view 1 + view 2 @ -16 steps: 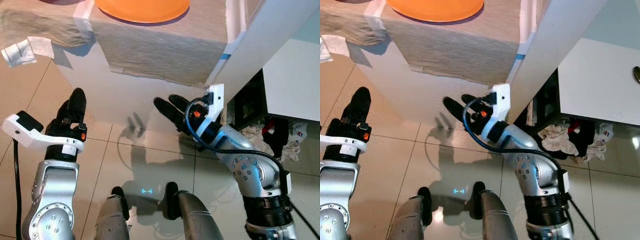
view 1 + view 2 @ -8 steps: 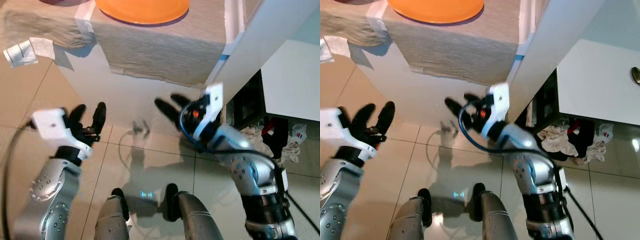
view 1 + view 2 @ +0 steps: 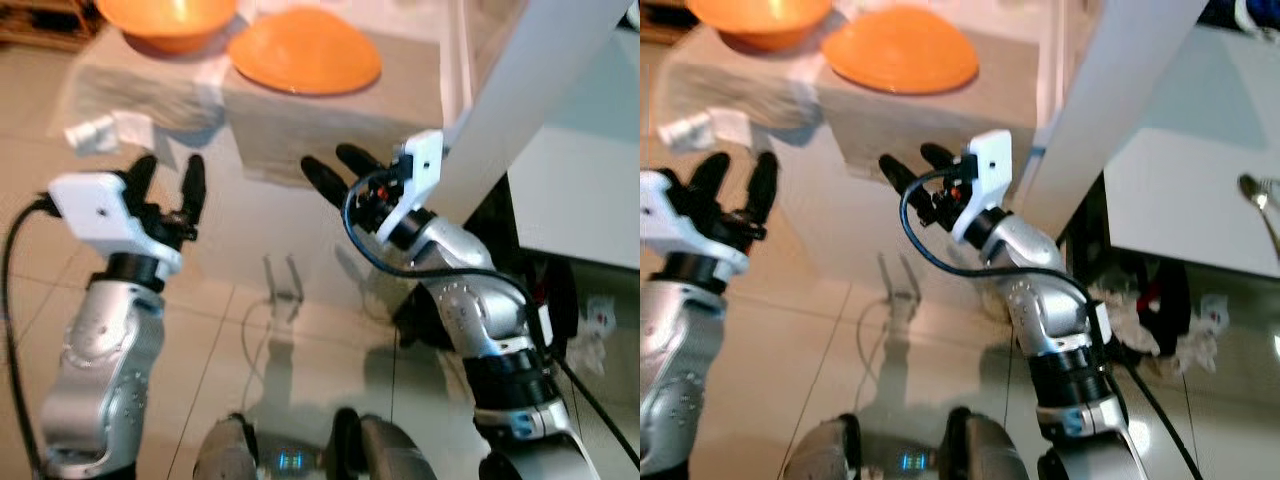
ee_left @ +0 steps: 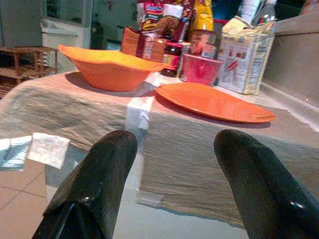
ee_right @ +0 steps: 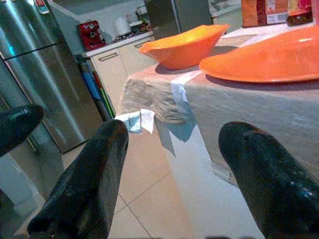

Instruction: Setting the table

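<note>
An orange plate [image 3: 305,64] lies on a low table covered with a beige cloth [image 3: 330,125], and an orange bowl [image 3: 168,12] stands behind it to the left. My left gripper [image 3: 167,182] is raised in front of the table's left corner, open, nothing between its fingers. My right gripper [image 3: 338,170] is open too, held just in front of the table's front edge, before the plate. In the left wrist view the bowl [image 4: 109,67] and plate [image 4: 212,102] lie beyond the fingers. The right wrist view has the plate [image 5: 269,59] and bowl [image 5: 187,45] ahead.
Food packets and jars [image 4: 199,45] stand at the back of the table. White paper tags [image 3: 105,130] hang from the cloth's left corner. A white cabinet [image 3: 590,170] stands to the right with rags [image 3: 1140,330] on the floor beneath it. A steel fridge [image 5: 45,74] stands beyond.
Both arms have risen toward the table edge. The camera has tilted up, so more of the table, with the bowl, is in view.
</note>
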Robot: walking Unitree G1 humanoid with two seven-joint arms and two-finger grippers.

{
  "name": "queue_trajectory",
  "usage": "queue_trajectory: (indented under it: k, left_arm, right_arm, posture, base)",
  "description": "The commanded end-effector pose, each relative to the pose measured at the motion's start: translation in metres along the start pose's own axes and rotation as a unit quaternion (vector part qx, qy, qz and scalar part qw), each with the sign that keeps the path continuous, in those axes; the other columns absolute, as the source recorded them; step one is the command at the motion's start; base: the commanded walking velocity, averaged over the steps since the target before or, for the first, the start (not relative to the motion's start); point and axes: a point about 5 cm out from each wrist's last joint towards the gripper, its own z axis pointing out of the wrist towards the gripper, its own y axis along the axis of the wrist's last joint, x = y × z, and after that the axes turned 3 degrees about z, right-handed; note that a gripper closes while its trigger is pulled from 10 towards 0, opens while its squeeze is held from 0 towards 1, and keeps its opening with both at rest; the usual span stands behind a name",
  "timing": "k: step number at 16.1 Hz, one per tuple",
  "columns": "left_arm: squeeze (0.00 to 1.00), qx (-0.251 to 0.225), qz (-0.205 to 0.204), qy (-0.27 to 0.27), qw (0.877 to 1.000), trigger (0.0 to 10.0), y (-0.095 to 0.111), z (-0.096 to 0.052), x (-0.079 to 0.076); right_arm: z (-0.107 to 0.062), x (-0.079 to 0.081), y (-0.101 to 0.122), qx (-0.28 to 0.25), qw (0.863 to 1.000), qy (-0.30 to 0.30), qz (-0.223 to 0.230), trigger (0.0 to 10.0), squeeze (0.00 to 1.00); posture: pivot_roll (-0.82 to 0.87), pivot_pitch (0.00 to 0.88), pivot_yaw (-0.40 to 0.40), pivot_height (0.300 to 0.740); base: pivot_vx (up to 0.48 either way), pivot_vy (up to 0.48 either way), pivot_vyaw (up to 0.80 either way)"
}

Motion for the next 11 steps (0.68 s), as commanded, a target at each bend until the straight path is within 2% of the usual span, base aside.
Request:
queue_trajectory:
  k: [1,6,11]
  left_arm:
    - [0.0,0.003,-0.002,-0.014,1.0,10.0,-0.004,0.002,-0.007]
    - [0.0,0.011,-0.008,-0.035,0.999,10.0,-0.012,0.008,-0.017]
    - [0.0,0.024,-0.034,-0.042,0.998,10.0,-0.023,0.005,-0.02]
  right_arm:
    - [0.002,-0.001,0.003,-0.007,1.0,0.001,-0.01,10.0,0.0]
    - [0.002,0.001,-0.001,-0.012,1.0,-0.003,-0.023,10.0,0.0]
    - [-0.001,-0.001,-0.01,-0.001,1.0,-0.006,-0.021,10.0,0.0]
  posture:
    - [-0.01,0.09,-0.055,0.74]
    - [-0.03,0.095,-0.042,0.74]
    - [-0.03,0.089,-0.041,0.74]
  base:
    - [0.0,0.0,0.0]
    - [0.0,0.0,0.0]
    - [0.0,0.0,0.0]
